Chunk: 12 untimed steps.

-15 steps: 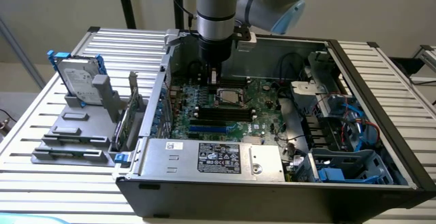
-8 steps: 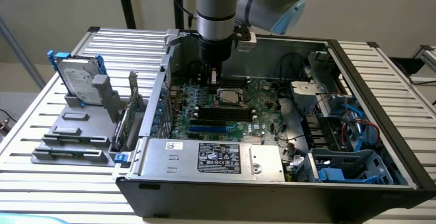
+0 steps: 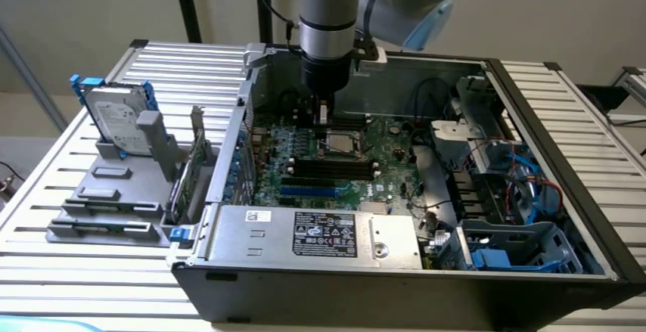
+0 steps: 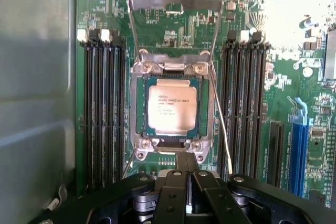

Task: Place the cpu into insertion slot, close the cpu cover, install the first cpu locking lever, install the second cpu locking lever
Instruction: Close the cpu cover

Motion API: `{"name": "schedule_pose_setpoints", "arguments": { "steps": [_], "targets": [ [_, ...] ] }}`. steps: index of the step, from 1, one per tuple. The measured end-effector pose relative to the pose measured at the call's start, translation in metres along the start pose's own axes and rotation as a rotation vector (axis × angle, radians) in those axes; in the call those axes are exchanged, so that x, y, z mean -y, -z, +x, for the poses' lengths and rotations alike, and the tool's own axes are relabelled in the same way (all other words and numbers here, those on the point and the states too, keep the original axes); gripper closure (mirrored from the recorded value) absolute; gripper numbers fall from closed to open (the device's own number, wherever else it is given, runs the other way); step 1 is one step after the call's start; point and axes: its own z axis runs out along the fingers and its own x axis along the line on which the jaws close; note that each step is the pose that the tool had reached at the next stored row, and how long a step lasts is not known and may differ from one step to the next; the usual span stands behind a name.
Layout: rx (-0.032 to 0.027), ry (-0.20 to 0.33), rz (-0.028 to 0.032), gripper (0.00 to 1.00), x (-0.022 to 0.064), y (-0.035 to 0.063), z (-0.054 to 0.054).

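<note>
- Black end effector (image 4: 187, 181) is sitting closest to the wrist camera, its two fingers pressed fully together and gripping nothing that I can make out.
- Just ahead of its fingertips, the cpu (image 4: 172, 107) is lying flat and square inside the insertion slot (image 4: 139, 109), its pale printed face turned up.
- Beyond the slot, on the side away from the end effector, the cpu cover (image 4: 173, 3) is standing swung up on its hinge, leaving the chip uncovered.
- One thin wire locking lever (image 4: 222, 129) is running along one flank of the slot and angling out toward the end effector.
- A second lever end (image 4: 128, 165) is poking out at the opposite near corner.
- Neither lever appears to be hooked down, though the latch points are hard to read.
- Long black memory slots (image 4: 105, 108) are flanking the slot on both sides of the end effector's line, on the green circuit board (image 4: 283, 93).
- In the exterior view, the end effector is hanging upright inside the open computer case (image 3: 404, 294), close over the slot.
- A hard drive (image 3: 113, 116) is standing well away from the end effector, outside the case on the slatted surface (image 3: 81, 279).
- Judging progress: seating the chip is looking done. Closing the cover and fastening both levers are looking not yet done.
</note>
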Motion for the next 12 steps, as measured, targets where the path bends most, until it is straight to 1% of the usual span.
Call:
{"name": "schedule_pose_setpoints", "arguments": {
  "steps": [6,9,12],
  "targets": [
    [0.0000,0.000,0.0058,0.89,-0.0276,0.0098,-0.002],
    [-0.0001,0.000,0.0084,0.89,-0.0413,0.0162,-0.002],
    [-0.0001,0.000,0.0106,0.89,-0.0552,0.0248,-0.002]
  ]
}}
